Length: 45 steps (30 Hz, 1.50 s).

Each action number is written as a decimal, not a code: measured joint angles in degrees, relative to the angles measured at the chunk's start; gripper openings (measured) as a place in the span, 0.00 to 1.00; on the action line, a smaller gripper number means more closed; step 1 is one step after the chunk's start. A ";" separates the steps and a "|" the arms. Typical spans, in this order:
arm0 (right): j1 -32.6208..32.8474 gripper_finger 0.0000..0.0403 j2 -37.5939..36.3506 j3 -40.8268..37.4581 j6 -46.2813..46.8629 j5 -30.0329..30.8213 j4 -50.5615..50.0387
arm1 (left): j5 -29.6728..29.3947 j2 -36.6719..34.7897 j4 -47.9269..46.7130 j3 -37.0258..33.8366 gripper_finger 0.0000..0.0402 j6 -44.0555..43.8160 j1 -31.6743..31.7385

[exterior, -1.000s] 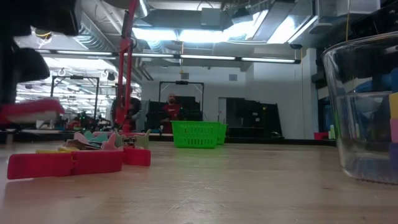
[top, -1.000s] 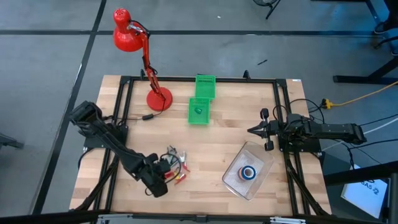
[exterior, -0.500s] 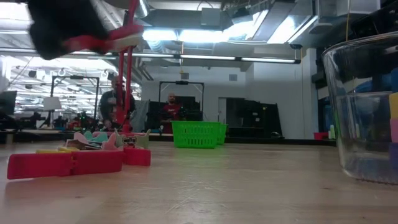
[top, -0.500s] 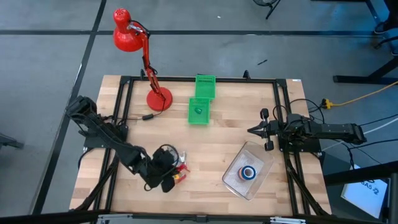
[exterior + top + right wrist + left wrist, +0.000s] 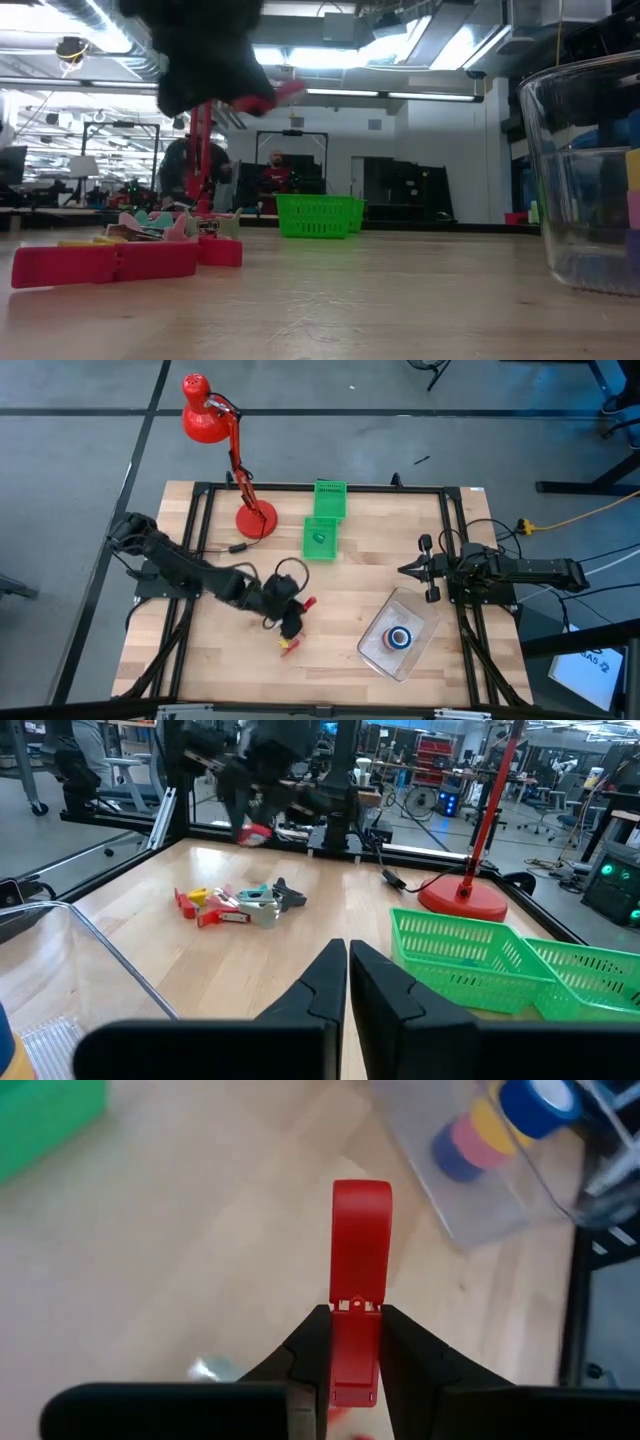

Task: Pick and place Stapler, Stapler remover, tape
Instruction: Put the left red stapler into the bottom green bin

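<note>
well, nearest in the low view a red stapler [image 5: 105, 262] lies flat on the table [image 5: 400, 300], with a small heap of staple removers [image 5: 165, 224] just behind it; a clear tub [image 5: 590, 180] stands at the far right of that view, and the tape [image 5: 490, 1130] rolls, blue, yellow and pink-red, are stacked inside it

above the table's middle the left gripper [image 5: 355, 1370] is clamped on another red stapler [image 5: 360, 1270], fingers [image 5: 305, 1355] pinching its hinged end so most of the body sticks out ahead, unsupported. from above, that gripper [image 5: 290, 615] hangs over the heap, well clear of the surface

the step in hand looks like carrying this stapler to a drop point, most likely the tub or one of the green baskets [image 5: 322, 540] beyond; which one i cannot tell. to do it well, travel level and slow, since a grip so near one end lets the long nose swing or slip. come in high over the rim, nose first, lower until the stapler is inside, and only then part the fingers; mind the tape already in the tub

farther off the right gripper [image 5: 347, 965] waits at the right edge with its fingers together, holding nothing. at the back stands a red lamp [image 5: 255, 518], and in the room beyond, a person [image 5: 272, 175]
</note>
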 joint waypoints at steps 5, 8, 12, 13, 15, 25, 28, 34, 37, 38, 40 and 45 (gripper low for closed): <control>-0.01 0.05 -0.02 0.00 0.00 -0.01 -0.02 | 5.03 0.00 0.00 0.00 0.14 5.72 7.46; -0.01 0.05 0.00 0.00 0.00 0.01 -0.02 | 8.37 0.00 0.00 0.00 0.14 10.31 12.21; -0.01 0.05 0.00 -0.01 0.00 0.00 -0.01 | 11.95 0.00 -0.01 0.00 0.14 14.88 18.58; 0.01 0.05 -0.01 -0.02 0.00 0.00 -0.02 | 12.71 0.00 -0.02 0.00 0.14 16.00 20.28; -0.01 0.05 -0.01 -0.02 0.00 0.01 0.00 | 14.01 0.00 -0.02 0.00 0.14 18.17 23.55; 0.01 0.05 -0.01 -0.01 0.00 0.00 -0.02 | 19.53 3.05 4.81 0.07 0.14 28.69 35.61; 0.01 0.05 0.00 0.00 0.00 0.01 -0.04 | 20.33 5.91 7.60 0.54 0.14 30.09 37.23; 0.00 0.05 0.00 -0.02 0.00 0.01 -0.07 | 21.63 12.14 5.74 6.33 0.14 33.62 39.42; 0.00 0.05 0.00 -0.01 -0.01 0.01 -0.07 | 21.99 14.29 2.35 8.86 0.14 36.87 40.32; -0.01 0.05 -0.01 0.00 0.00 0.01 -0.07 | 21.95 14.70 1.12 9.53 0.14 38.27 40.52; 0.00 0.05 -0.01 -0.02 0.00 -0.01 -0.07 | 21.86 15.70 -0.89 11.16 0.16 40.80 40.86; 0.01 0.05 0.00 0.00 0.00 0.01 -0.06 | 23.78 17.58 -3.48 12.67 0.21 44.81 41.94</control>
